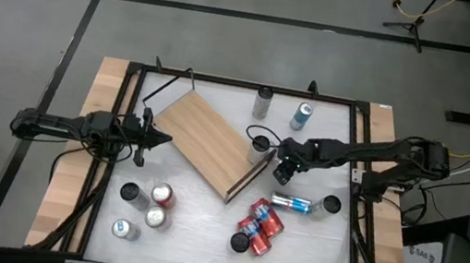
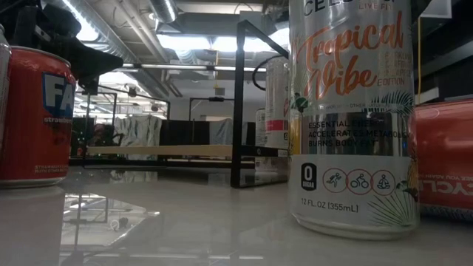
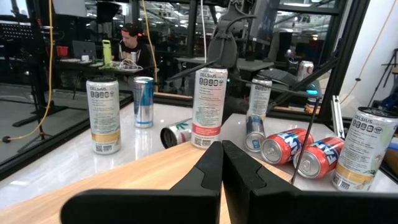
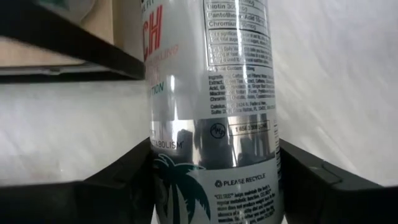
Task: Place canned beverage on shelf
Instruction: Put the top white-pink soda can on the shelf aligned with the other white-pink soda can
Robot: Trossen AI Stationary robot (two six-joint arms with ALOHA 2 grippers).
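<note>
The right gripper (image 4: 214,180) has its two dark fingers pinched on the lower body of a silver Celsius can (image 4: 211,112), one finger (image 4: 124,180) on each side. From above, that same gripper (image 1: 283,170) sits just off the near end of the shelf (image 1: 210,142), the light-wood board lying at an angle on the table, and the can there is mostly hidden under the arm. I'd say the grasp is made and the lift comes next: the can has to rise clear of the black wire frame (image 4: 68,43) beside it, then travel over the board and go down upright.

The left gripper (image 3: 222,163) is pressed together, hovering over the far end of the board, idle.

Its wrist view shows what the overhead cannot: the held can lying on its side beyond the shelf's edge, with two red Fanta cans (image 3: 283,146) lying on their sides beside it
</note>
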